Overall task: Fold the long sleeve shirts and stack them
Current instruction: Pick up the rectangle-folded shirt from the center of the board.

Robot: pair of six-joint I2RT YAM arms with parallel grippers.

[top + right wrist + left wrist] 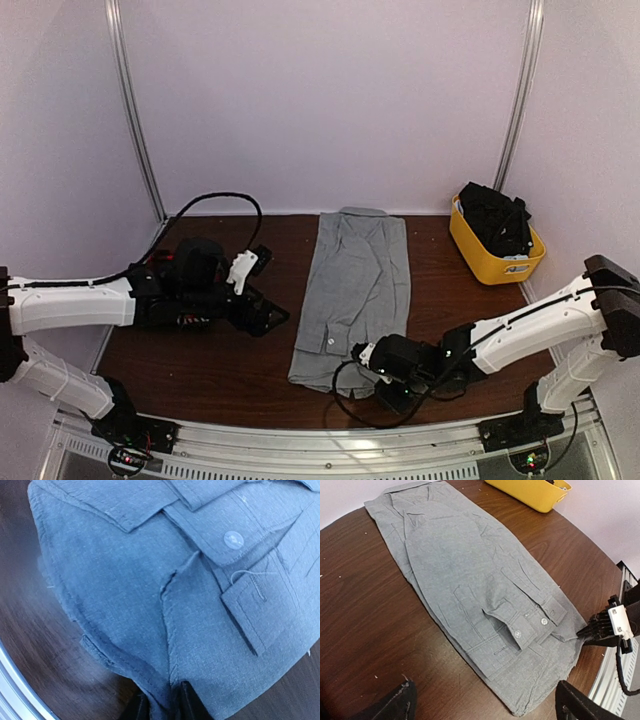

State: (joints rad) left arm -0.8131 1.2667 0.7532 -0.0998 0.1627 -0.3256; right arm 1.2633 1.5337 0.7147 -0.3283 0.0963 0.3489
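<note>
Grey shirt lies flat on the table left of the yellow bin, sleeves tucked in. Soft, light, floppy cloth, I'd say: best taken at hems and corners. Right gripper pinches the hem edge farthest from the bin; left gripper, across the shirt from the bin, hangs spread wide and empty.

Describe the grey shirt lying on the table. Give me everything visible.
The grey shirt is plain woven cloth, slightly creased. It lies flat on the dark wooden table, folded into a long narrow strip with its collar at the far end. A sleeve lies folded over it, and its cuff shows white buttons close to the near hem. The right pincer pinches that hem's edge; nothing else touches the shirt.
</note>
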